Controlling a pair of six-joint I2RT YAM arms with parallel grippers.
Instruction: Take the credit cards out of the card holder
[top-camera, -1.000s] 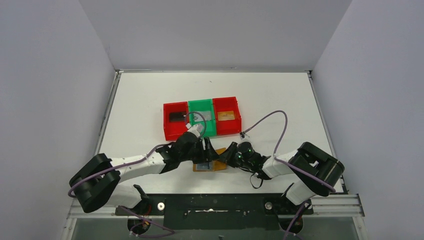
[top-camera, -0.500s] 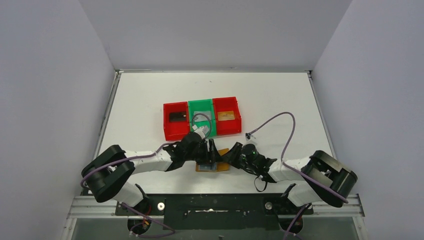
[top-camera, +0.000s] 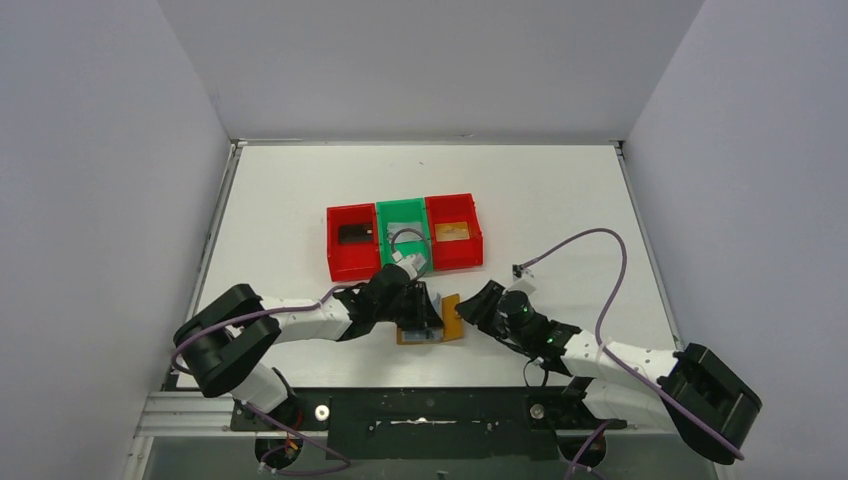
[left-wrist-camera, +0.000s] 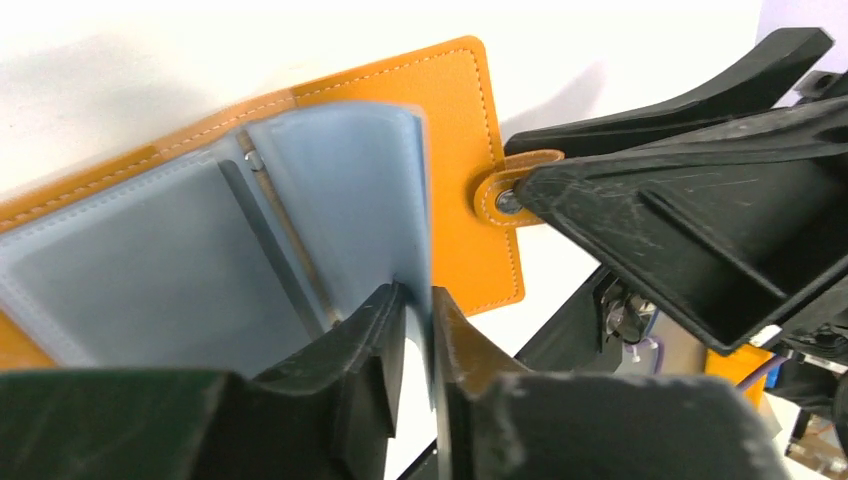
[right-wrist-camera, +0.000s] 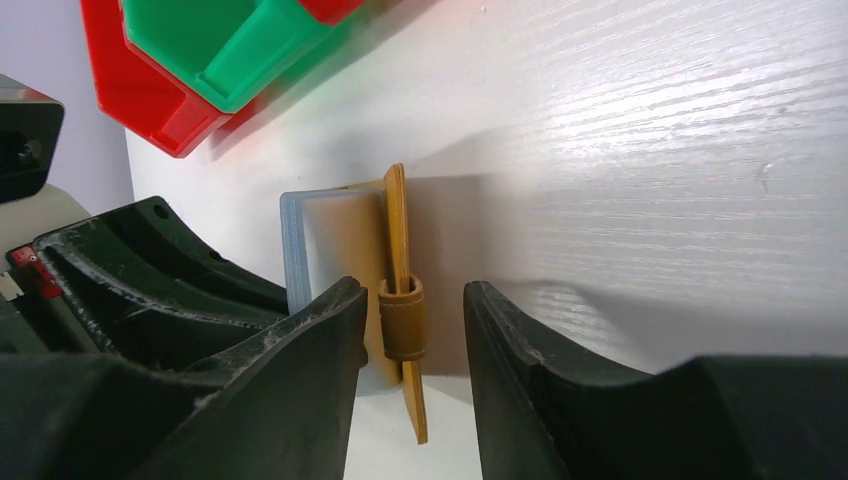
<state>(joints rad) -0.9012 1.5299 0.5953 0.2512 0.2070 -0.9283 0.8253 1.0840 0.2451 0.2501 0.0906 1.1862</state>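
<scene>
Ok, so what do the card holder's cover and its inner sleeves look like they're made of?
Card holder cover: tan-orange leather or faux leather, matte with a fine grain and pale stitching along the edge; the look leaves open which of the two. Inner sleeves: thin flexible plastic, probably vinyl, translucent blue-grey with a soft sheen, bending in smooth curves.
</scene>
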